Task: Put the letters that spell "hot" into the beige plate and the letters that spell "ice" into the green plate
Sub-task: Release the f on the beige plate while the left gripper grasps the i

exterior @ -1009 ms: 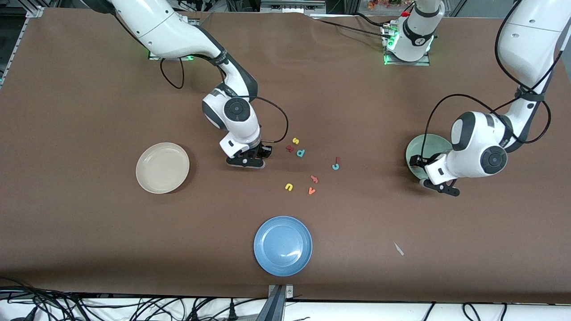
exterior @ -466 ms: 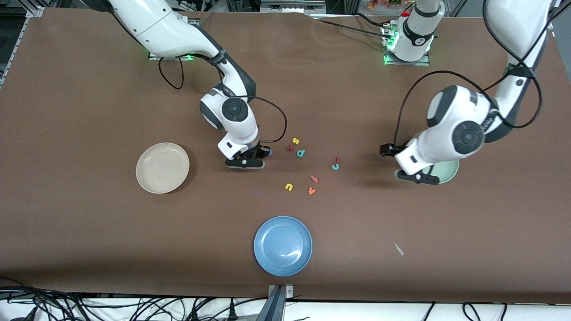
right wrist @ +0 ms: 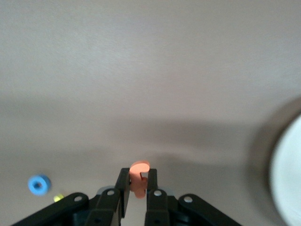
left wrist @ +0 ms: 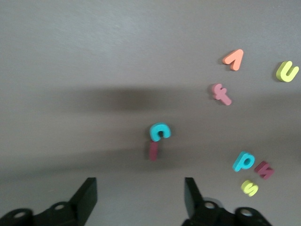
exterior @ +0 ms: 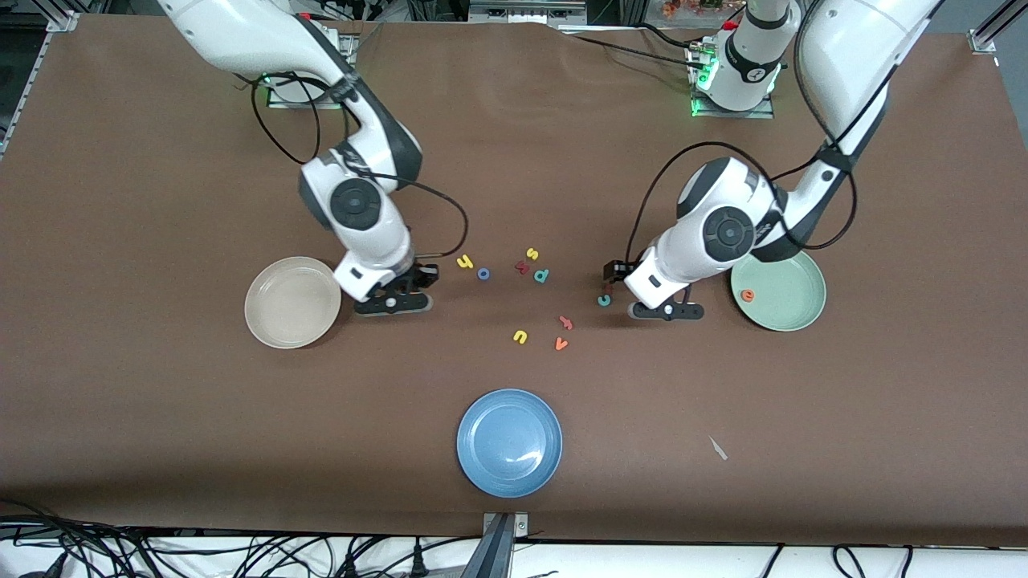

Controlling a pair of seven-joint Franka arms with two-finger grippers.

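Note:
My right gripper (right wrist: 137, 175) is shut on the orange t (right wrist: 139, 168); it hangs over the table beside the beige plate (exterior: 273, 321), (right wrist: 291, 188), between that plate and the yellow h (exterior: 464, 261). The blue o (exterior: 483, 274), (right wrist: 38, 184) lies beside the h. Over the teal c (exterior: 604, 299), (left wrist: 160, 132) and the dark red i (left wrist: 153, 150), my left gripper (exterior: 614, 277), (left wrist: 139, 188) stands open with nothing between its fingers. The orange e (exterior: 747, 295) lies in the green plate (exterior: 791, 309).
Other letters lie mid-table: yellow s (exterior: 532, 254), teal p (exterior: 541, 276), a dark red one (exterior: 522, 267), yellow u (exterior: 520, 336), orange v (exterior: 560, 343), a pinkish one (exterior: 566, 323). A blue plate (exterior: 509, 441) sits nearer the front camera.
My right gripper left the letter cluster and moved toward the beige plate, uncovering the h and o. The left arm swung from over the green plate to the c and i.

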